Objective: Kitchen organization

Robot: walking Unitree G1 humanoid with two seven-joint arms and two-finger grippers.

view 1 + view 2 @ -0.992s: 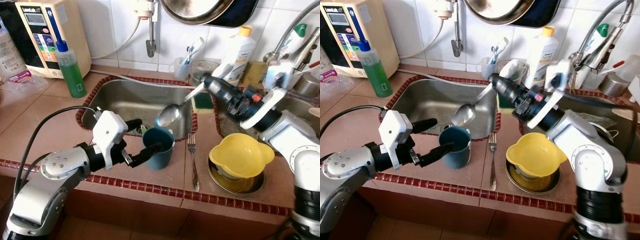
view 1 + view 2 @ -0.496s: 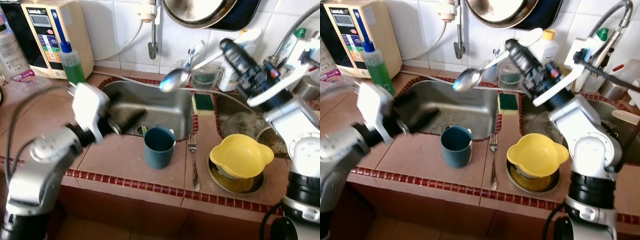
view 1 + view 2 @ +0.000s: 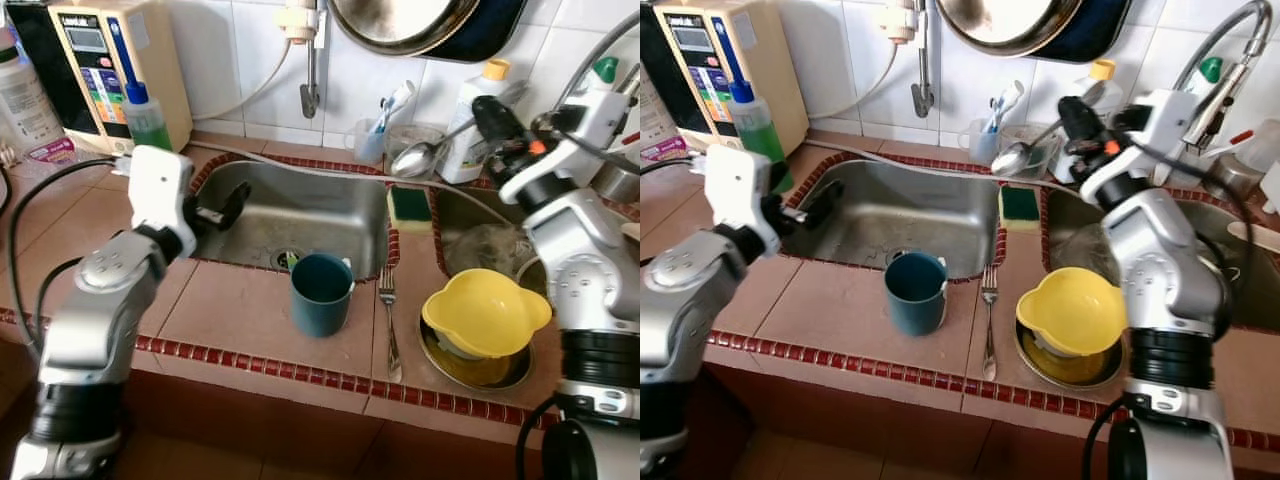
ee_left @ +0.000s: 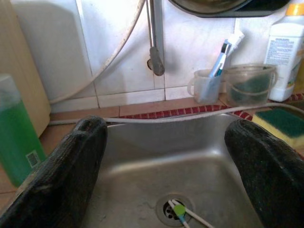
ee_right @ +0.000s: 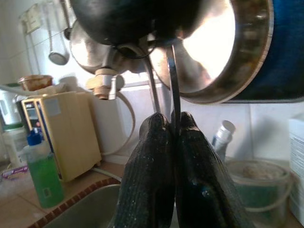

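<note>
My right gripper (image 3: 487, 110) is raised near the back wall and shut on the handle of a metal spoon (image 3: 412, 159). Its bowl hangs over the clear tub (image 3: 404, 140) behind the sink. In the right wrist view the fingers (image 5: 156, 156) pinch the spoon handle (image 5: 173, 85). My left gripper (image 3: 222, 207) hovers open at the left rim of the steel sink (image 3: 300, 215), holding nothing. Its two fingers (image 4: 71, 161) stand wide apart above the drain (image 4: 175, 209). A blue cup (image 3: 320, 293) stands upright on the tiled counter in front of the sink.
A fork (image 3: 388, 320) lies right of the cup. A yellow bowl (image 3: 485, 312) sits in a metal bowl (image 3: 470, 365). A green sponge (image 3: 407, 208) rests on the divider. A green soap bottle (image 3: 145, 112), water unit (image 3: 95, 60), toothbrush cup (image 3: 372, 140) and white bottle (image 3: 478, 115) line the back.
My right gripper carried the spoon back and to the right. My left gripper drew back left from the cup to the sink's edge.
</note>
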